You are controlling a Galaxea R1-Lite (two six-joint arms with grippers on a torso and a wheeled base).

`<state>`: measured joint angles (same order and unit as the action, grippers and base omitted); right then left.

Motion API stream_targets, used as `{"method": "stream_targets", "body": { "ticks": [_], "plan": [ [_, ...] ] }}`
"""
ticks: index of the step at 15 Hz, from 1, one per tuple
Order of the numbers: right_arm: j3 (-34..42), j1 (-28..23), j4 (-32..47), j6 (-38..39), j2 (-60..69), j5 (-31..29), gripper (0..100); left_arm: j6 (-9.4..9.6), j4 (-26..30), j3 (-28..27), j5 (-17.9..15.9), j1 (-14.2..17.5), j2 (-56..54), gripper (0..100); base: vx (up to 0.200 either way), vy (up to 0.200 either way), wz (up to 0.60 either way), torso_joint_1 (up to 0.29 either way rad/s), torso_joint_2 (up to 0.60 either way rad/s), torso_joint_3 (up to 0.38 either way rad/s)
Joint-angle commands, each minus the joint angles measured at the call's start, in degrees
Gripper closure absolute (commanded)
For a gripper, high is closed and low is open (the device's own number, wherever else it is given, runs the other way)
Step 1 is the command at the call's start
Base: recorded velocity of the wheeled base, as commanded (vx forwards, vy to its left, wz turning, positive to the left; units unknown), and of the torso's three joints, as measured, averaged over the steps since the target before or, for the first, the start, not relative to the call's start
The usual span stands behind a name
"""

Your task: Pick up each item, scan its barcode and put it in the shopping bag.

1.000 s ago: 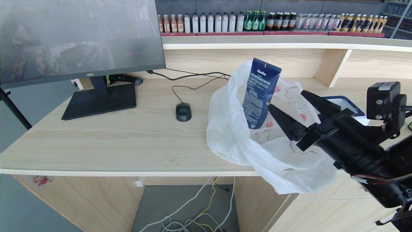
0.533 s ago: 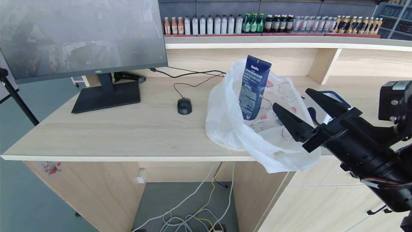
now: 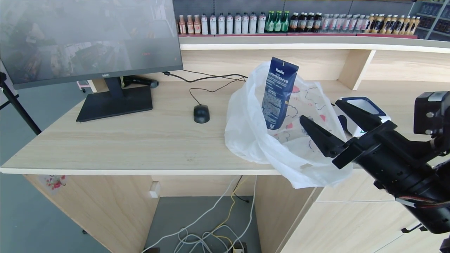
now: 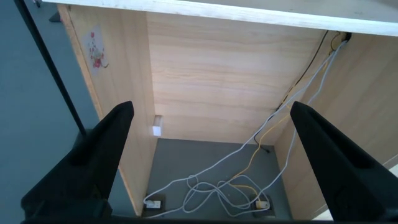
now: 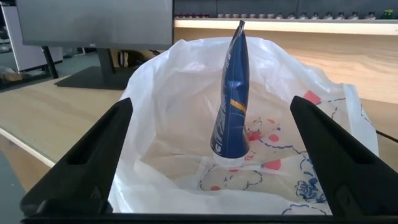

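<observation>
A dark blue tube stands upright, cap down, inside the white shopping bag on the wooden counter; the same blue tube and bag face the right wrist camera. My right gripper hangs open just right of the bag, level with its mouth, with nothing between its fingers. My left gripper is open below the counter, pointing at the cabinet side and floor cables. A white and blue barcode scanner sits behind the right gripper.
A monitor on its stand occupies the counter's left, with a black mouse and cables beside the bag. A raised shelf with bottles runs along the back. Loose cables lie on the floor under the counter.
The head camera has shifted, so the whole scene moved in the picture. My right gripper has drawn back slightly from the bag; the tube stays standing inside it.
</observation>
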<state>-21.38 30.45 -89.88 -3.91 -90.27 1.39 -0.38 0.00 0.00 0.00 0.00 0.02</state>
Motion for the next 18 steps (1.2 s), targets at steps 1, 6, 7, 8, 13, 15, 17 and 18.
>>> {"method": "stream_targets", "body": {
  "ticks": [1, 6, 7, 8, 13, 15, 17, 18],
  "plan": [
    [0.38, 0.05, -0.12, -0.04, 0.54, 0.02, 0, 0.03, 0.00, 0.00, 0.00, 0.00, -0.02, 0, 0.000, 0.000, 0.00, 0.000, 0.00, 0.000],
    [0.64, -0.04, -0.12, -0.04, 0.80, -0.07, 0, 0.03, 0.00, 0.00, 0.00, 0.00, -0.02, 0, 0.000, -0.040, 0.00, 0.004, 0.00, 0.000],
    [0.64, -0.13, -0.12, -0.04, 0.71, 0.02, 0, 0.03, 0.00, 0.00, 0.00, 0.00, -0.02, 0, 0.000, -0.200, 0.00, 0.007, 0.00, 0.002],
    [0.82, -0.13, -0.12, -0.04, 0.62, 0.02, 0, 0.03, 0.00, 0.00, 0.00, 0.00, -0.02, 0, 0.000, -0.200, 0.00, -0.002, -0.01, 0.012],
    [1.08, -1.89, -0.12, -0.04, -0.26, -0.07, 0, -0.15, 0.00, 0.00, 0.00, 0.00, -0.02, 0, 0.000, -0.200, 0.00, -0.003, 0.00, -0.001],
    [1.08, -2.85, -0.12, -0.04, -0.52, -0.07, 0, -0.15, 0.00, 0.00, 0.00, 0.00, -0.02, 0, 0.000, -0.200, 0.00, 0.010, 0.01, 0.002],
    [1.26, -2.94, -0.12, -0.04, -0.61, -0.07, 0, -0.15, 0.00, 0.00, 0.00, 0.00, -0.02, 0, 0.000, -0.200, 0.00, -0.002, 0.00, 0.000],
    [1.52, -2.94, -0.12, -0.04, -0.70, -0.07, 0, -0.15, 0.00, 0.00, 0.00, 0.00, -0.02, 0, 0.000, -0.200, 0.00, 0.002, 0.01, -0.002]
  ]
}}
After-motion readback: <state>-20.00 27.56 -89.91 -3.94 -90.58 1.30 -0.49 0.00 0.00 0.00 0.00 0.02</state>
